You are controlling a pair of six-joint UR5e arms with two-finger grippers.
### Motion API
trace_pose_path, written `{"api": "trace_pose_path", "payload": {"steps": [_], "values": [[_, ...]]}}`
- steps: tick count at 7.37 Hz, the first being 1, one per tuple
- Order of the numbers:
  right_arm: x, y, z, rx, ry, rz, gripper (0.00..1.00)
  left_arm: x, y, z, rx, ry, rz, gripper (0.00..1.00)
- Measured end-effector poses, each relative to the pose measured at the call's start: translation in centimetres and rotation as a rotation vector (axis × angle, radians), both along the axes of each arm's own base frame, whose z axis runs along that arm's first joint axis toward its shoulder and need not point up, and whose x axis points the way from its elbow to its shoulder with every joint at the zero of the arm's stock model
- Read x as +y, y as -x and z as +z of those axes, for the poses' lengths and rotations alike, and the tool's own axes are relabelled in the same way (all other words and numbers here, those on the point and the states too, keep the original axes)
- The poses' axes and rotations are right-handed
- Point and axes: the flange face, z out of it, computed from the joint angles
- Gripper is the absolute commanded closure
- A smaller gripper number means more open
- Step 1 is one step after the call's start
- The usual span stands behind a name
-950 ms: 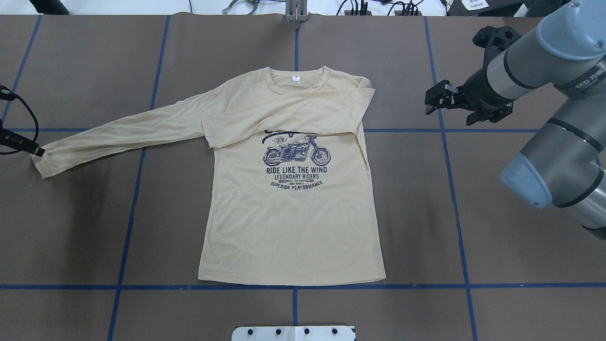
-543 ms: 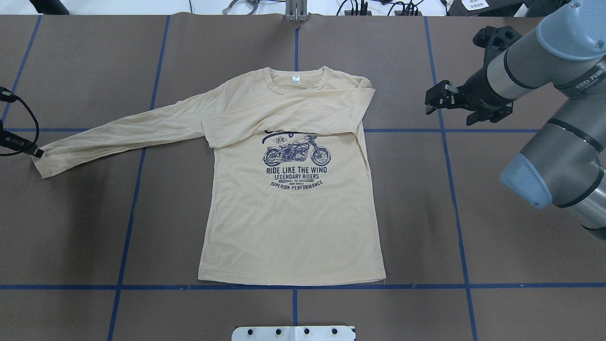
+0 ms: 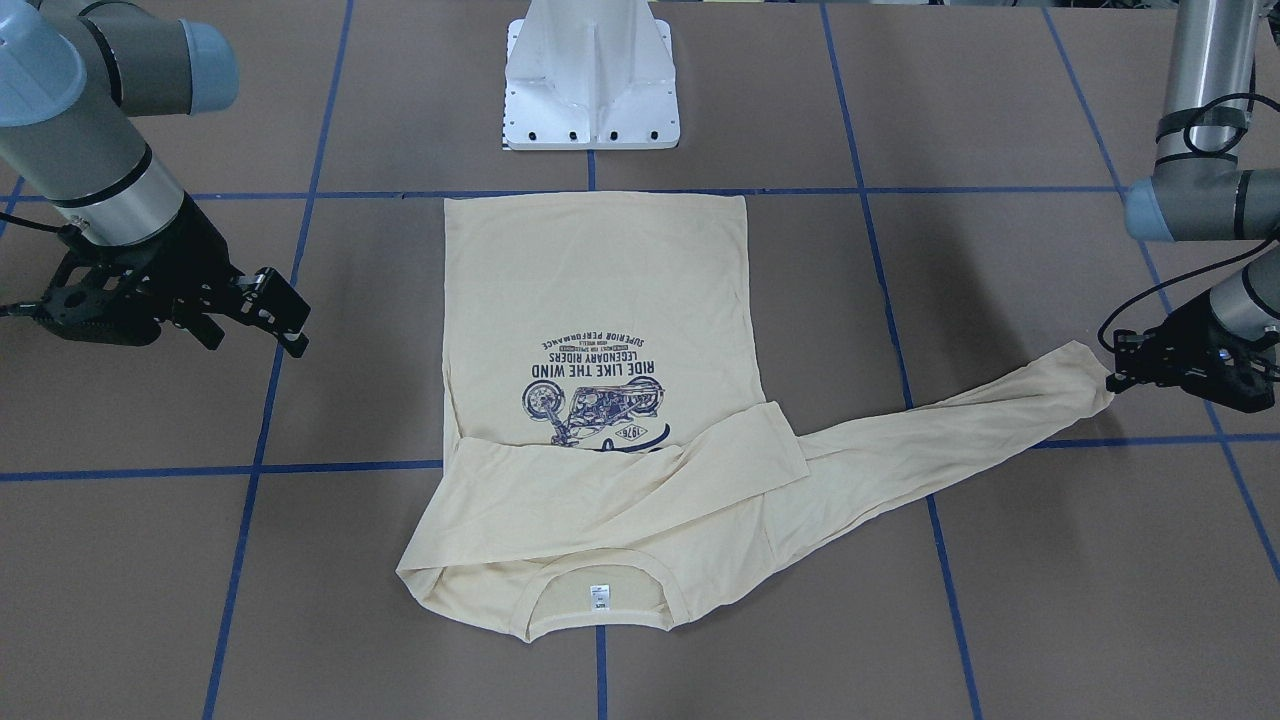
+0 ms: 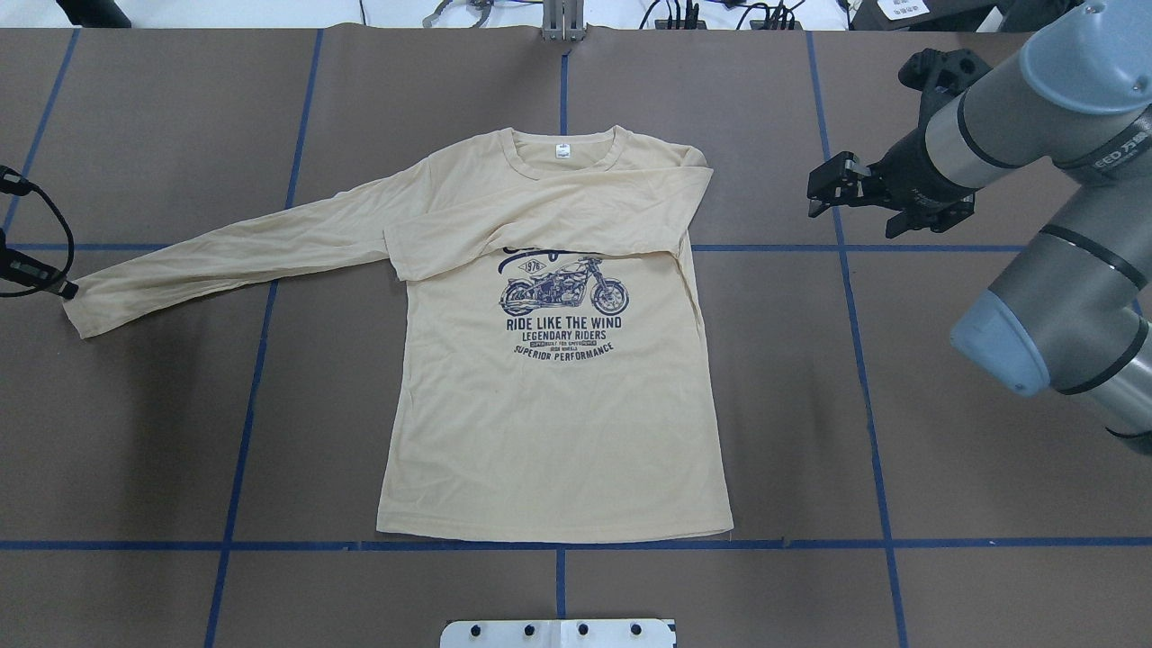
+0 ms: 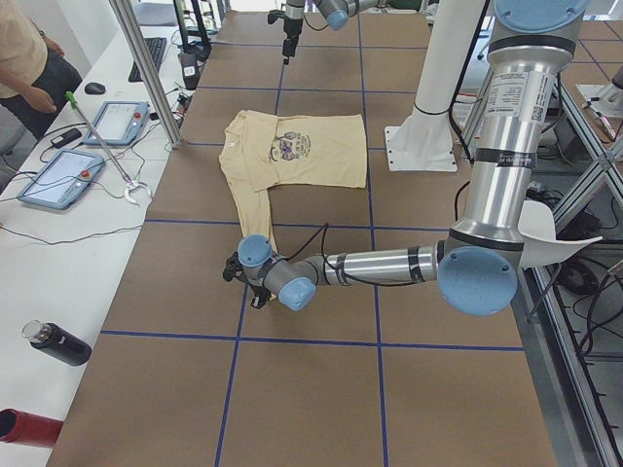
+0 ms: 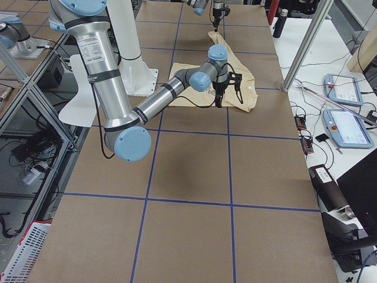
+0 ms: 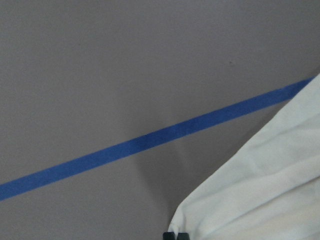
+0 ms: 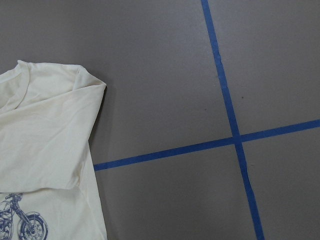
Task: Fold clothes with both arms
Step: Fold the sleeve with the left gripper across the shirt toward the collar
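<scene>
"Where's the shirt lying?"

"Flat on the brown tabletop [image 4: 900,405], front side up. The T-shirt [image 4: 549,432] sits about in the middle. Its hem is towards the robot's white base [image 3: 590,80] and its collar is away from it. You can see the little neck label [image 4: 563,150] inside the neckline."

"And the sleeves?"

"The folded sleeve [image 4: 540,225] lies across the chest and covers the top of the motorcycle print [image 4: 562,306]. The stretched-out sleeve [image 4: 234,261] runs off to the robot's left, slanting over one of the blue tape lines [image 4: 243,432]."

"Is the left arm on it?"

"The left tool [image 3: 1112,377] is right at the cuff [image 4: 81,315], low over the tabletop. In its wrist camera the two black fingertips [image 7: 171,235] sit close together, and the edge of the cloth comes right up to them. From across the table, the corner of the cuff is drawn to a point at the tool. To me it looks clenched on the T-shirt there."

"What about the right one?"

"The right tool [image 3: 288,318] hangs above the bare tabletop, well apart from the shirt. It's on the side with the folded sleeve, roughly level with the shoulder. Its jaws stand apart and it's holding nothing. Its wrist camera looks down on the shirt's shoulder at one edge, with two tape lines crossing beside it."
</scene>
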Motion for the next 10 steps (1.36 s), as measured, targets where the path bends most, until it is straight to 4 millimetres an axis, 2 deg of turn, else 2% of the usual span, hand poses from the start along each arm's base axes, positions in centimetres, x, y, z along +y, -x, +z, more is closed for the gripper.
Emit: {"api": "trace_pose_path", "payload": {"steps": [1,2,4,5,6,7,9,10], "values": [[0.5,-0.5,0.1,-0.002,-0.001,0.001,0.0,0.0,0.2,-3.0,0.034,-0.024,0.005,1.0],[1.0,-1.4,0.6,-0.001,0.0,0.002,0.0,-0.3,0.4,-7.9,0.055,-0.029,-0.004,1.0],[1.9,-3.1,2.7,0.027,-0.016,-0.02,0.0,-1.5,-0.6,-21.7,0.099,0.06,-0.091,1.0],[2.1,-3.7,3.9,0.046,-0.027,-0.036,0.0,-2.4,-3.0,-28.4,0.145,0.124,-0.137,1.0],[2.3,-4.3,5.1,0.065,-0.035,-0.047,0.0,-3.0,-7.2,-34.7,0.196,0.196,-0.162,1.0],[2.4,-5.0,6.2,0.082,-0.039,-0.052,0.0,-3.7,-10.9,-40.1,0.242,0.261,-0.181,1.0],[2.4,-6.3,7.6,0.103,-0.04,-0.049,0.0,-4.5,-17.2,-48.1,0.313,0.338,-0.19,1.0],[2.4,-6.7,8.1,0.11,-0.038,-0.044,0.0,-4.4,-20.5,-50.8,0.345,0.348,-0.21,1.0]]}}
